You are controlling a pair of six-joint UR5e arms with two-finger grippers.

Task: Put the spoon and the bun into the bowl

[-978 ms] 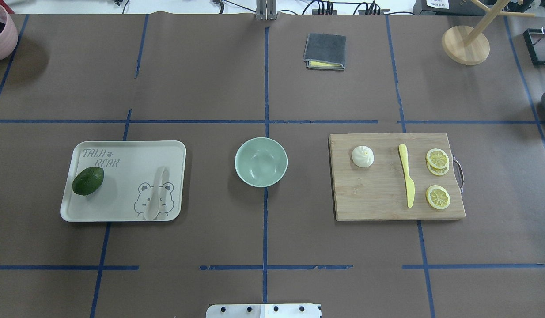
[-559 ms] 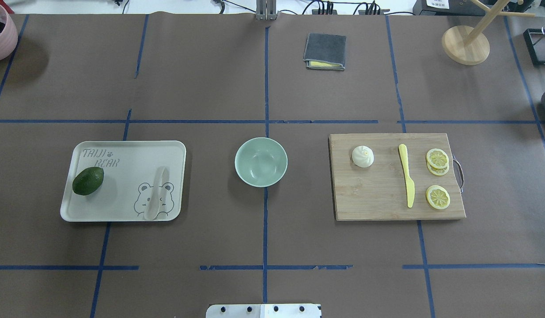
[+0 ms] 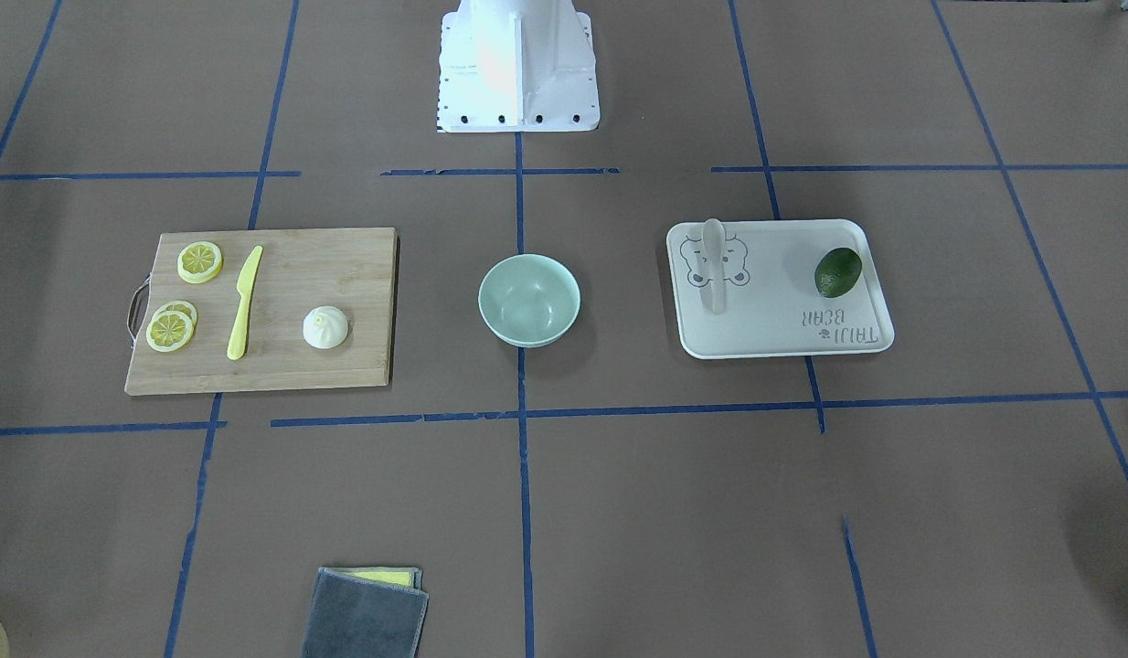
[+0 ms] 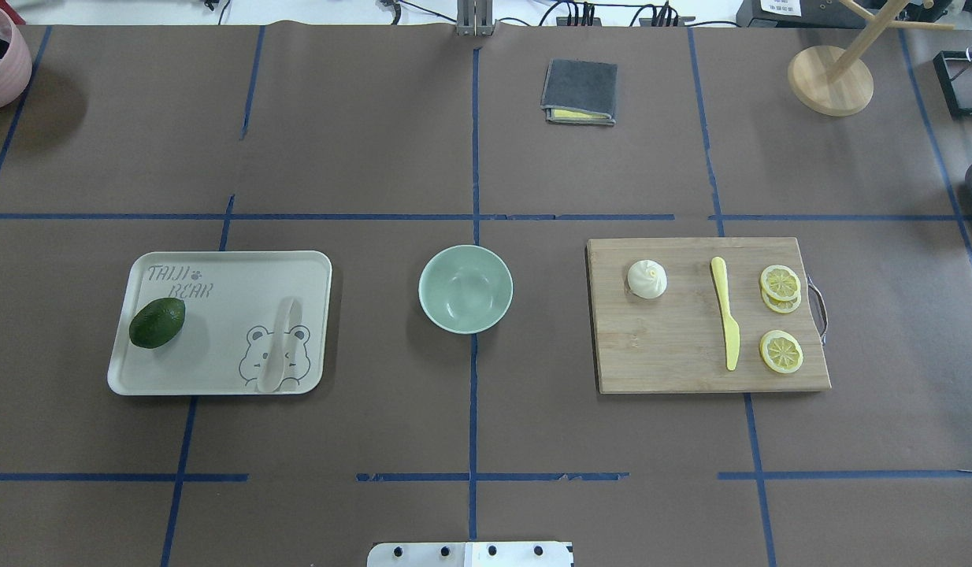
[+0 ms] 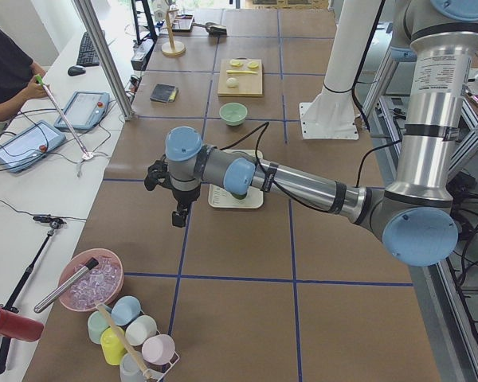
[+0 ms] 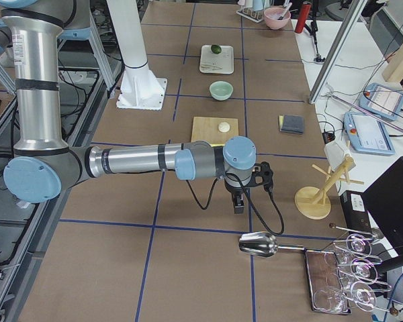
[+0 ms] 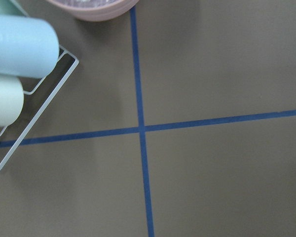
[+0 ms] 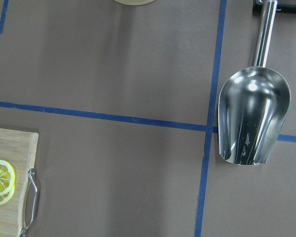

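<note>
Lying unmoved since the earlier frame: spoon on the tray at left, bowl at centre, bun on the cutting board at right. Left claw and right claw hover above the table — open or closed, cannot tell.

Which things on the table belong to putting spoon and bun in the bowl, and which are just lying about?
For the job: spoon, bun, bowl.
Lying about: avocado, bear tray, yellow knife, lemon slices, cutting board, grey cloth, metal scoop.
</note>
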